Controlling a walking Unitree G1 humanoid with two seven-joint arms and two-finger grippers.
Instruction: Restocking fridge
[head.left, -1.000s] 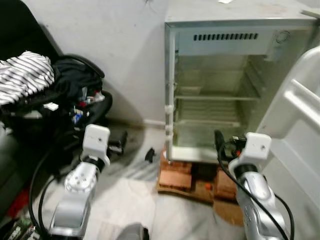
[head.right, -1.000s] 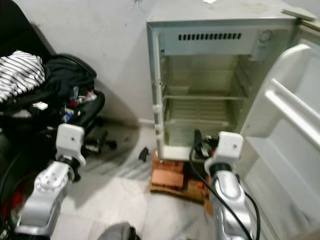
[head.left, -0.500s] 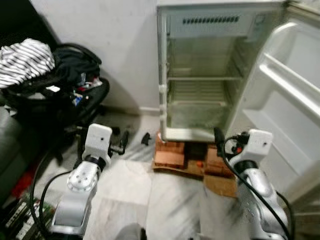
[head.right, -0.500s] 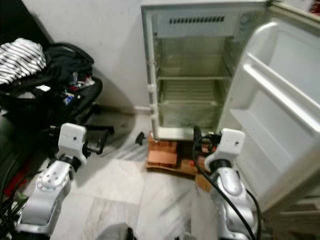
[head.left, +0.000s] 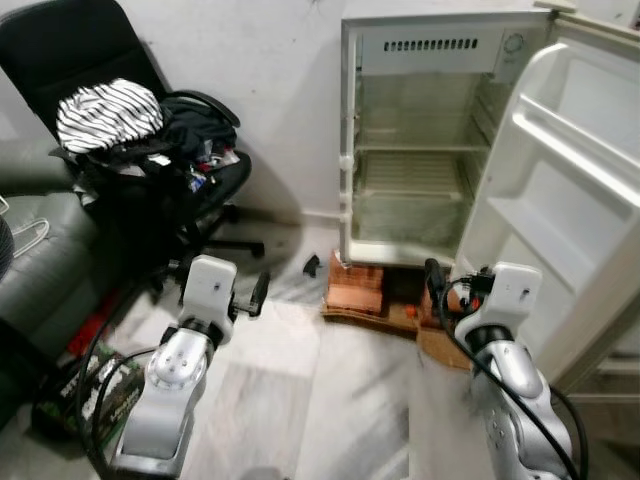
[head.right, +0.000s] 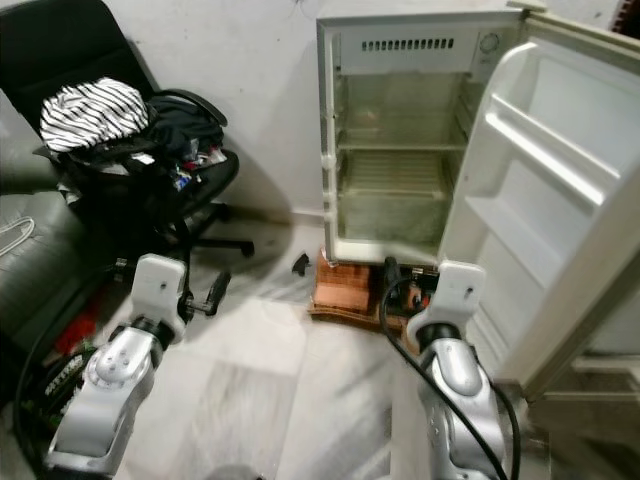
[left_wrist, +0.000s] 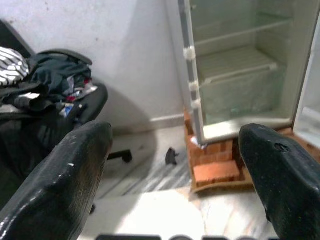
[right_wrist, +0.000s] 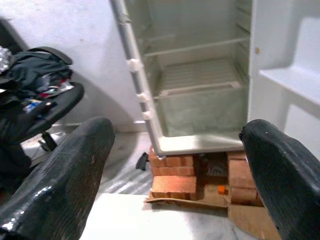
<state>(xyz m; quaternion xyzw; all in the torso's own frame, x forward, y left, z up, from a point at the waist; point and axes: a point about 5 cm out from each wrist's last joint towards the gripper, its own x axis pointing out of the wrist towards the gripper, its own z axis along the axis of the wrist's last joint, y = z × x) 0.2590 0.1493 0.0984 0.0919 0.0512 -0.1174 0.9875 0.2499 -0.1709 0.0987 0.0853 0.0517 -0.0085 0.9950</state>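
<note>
Backed off and swung left since a second ago: more floor now before the fridge (head.left: 420, 170), office chair (head.left: 150, 160) fully in view. Stands against the wall on bricks (head.left: 360, 295), door (head.left: 560, 190) swung wide to the right, wire shelves (head.left: 410, 190) bare. No stock in either claw: left gripper (left_wrist: 175, 175) and right gripper (right_wrist: 175, 175) both spread wide, holding nothing, pointed at the cabinet. Door likely light and free-swinging; best taken by its outer edge. Shelves probably stiff but thin. Striped garment (head.left: 105, 105) heaped on the chair's back edge.
</note>
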